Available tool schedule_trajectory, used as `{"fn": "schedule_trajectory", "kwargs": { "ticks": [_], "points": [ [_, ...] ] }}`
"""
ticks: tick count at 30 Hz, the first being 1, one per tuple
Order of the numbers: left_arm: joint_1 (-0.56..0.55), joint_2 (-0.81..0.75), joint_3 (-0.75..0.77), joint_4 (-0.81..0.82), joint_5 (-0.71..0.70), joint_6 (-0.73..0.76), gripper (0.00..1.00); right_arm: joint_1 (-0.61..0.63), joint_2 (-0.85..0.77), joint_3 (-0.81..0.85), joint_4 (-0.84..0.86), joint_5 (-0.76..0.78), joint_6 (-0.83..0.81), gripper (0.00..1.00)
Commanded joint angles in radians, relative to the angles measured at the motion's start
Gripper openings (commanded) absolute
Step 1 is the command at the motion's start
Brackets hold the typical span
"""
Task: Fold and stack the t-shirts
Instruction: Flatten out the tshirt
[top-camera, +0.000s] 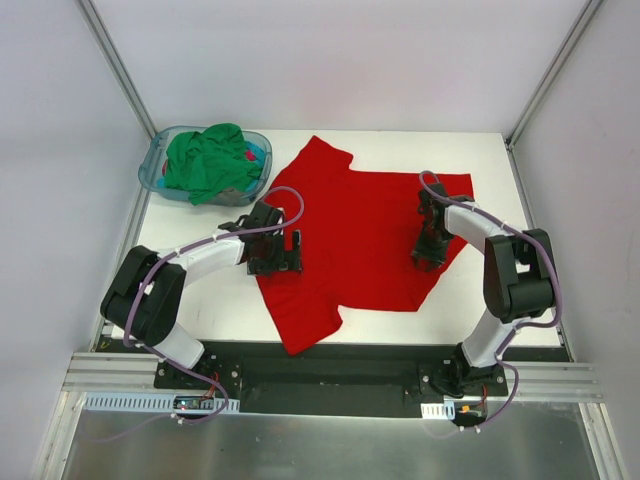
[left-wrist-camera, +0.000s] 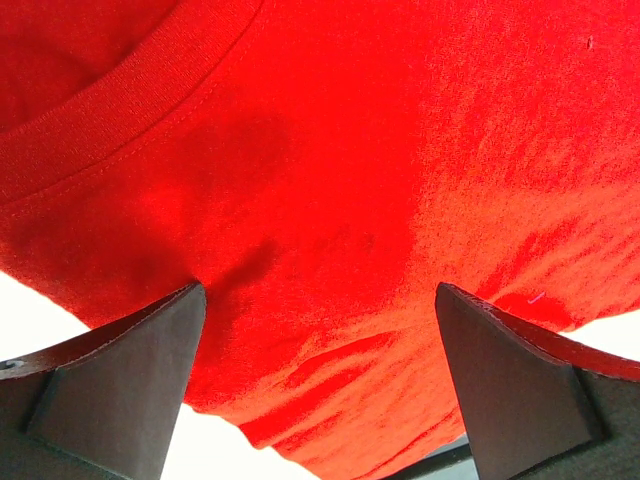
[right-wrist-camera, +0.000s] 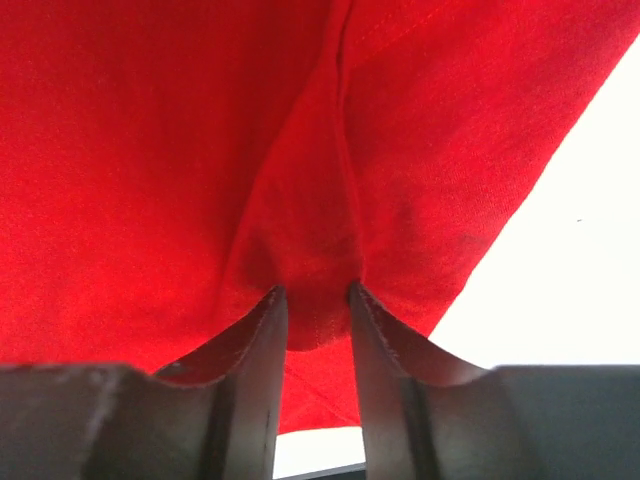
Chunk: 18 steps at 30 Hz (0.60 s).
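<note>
Pinching a fold of the red shirt (top-camera: 360, 225) on the table (top-camera: 490, 160), your right claw (right-wrist-camera: 317, 295) is nearly closed. Your left claw (left-wrist-camera: 320, 295) hangs over it, spread wide, empty. The green shirt (top-camera: 205, 160) sits in the basket (top-camera: 152, 172).

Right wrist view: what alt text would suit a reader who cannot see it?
The right gripper pinches a raised fold of the red t-shirt between its two dark fingers. Red fabric fills most of the view, with white table at the right.

Free table (top-camera: 420, 150) beyond red t-shirt (top-camera: 360, 240); basket (top-camera: 155, 168) in far-left corner.
</note>
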Motion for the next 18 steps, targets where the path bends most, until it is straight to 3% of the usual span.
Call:
{"fn": "schedule_trajectory", "kwargs": {
  "ticks": [1, 7, 18],
  "points": [
    [0.004, 0.042, 0.011, -0.015, -0.05, 0.004, 0.99, -0.002, -0.004, 0.021, 0.001, 0.009, -0.005, 0.28],
    [0.004, 0.071, 0.027, -0.032, -0.074, -0.003, 0.99, -0.004, -0.043, 0.029, -0.048, 0.061, -0.008, 0.01],
    [0.004, 0.105, 0.054, -0.08, -0.119, -0.001, 0.99, -0.058, -0.141, 0.02, -0.302, 0.295, -0.034, 0.01]
  ]
}}
